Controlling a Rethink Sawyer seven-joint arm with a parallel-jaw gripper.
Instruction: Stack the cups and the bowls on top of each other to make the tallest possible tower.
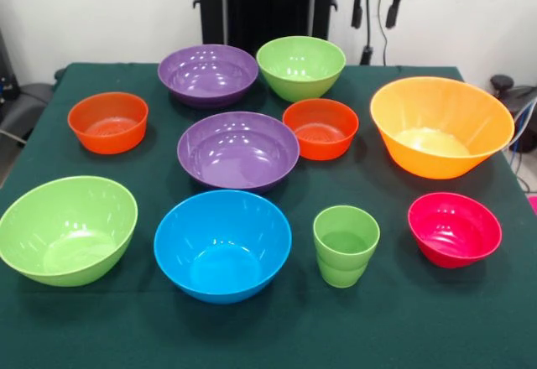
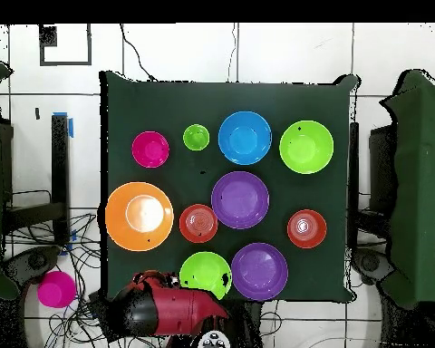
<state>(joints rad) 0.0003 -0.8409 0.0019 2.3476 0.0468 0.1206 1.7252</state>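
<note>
Gripper [image 1: 376, 8]: hung at the far edge of the table, above the cloth; two dark fingers pointed down with a gap between them, nothing held.
Arm [image 2: 167, 311]: red and black, drawn back at the robot's side of the table, over its edge.
Cup [image 1: 346, 245]: light green, upright, on the near row between the blue bowl [image 1: 222, 245] and the pink-red bowl [image 1: 454, 229], apart from both.
Lime-green bowls: one at near left [image 1: 67, 230], one at the far side [image 1: 300, 67] just beside the far purple bowl [image 1: 208, 74].
Second purple bowl [image 1: 238, 151]: mid-table, close to an orange-red bowl [image 1: 320, 127].
Other orange-red bowl [image 1: 108, 122]: left side, alone.
Large orange bowl [image 1: 441, 126]: right side, standing level.
Stacking: none; every piece stood singly on the green cloth [image 1: 268, 335].
Off the table: a pink round thing [image 2: 56, 289] on the floor among cables.
</note>
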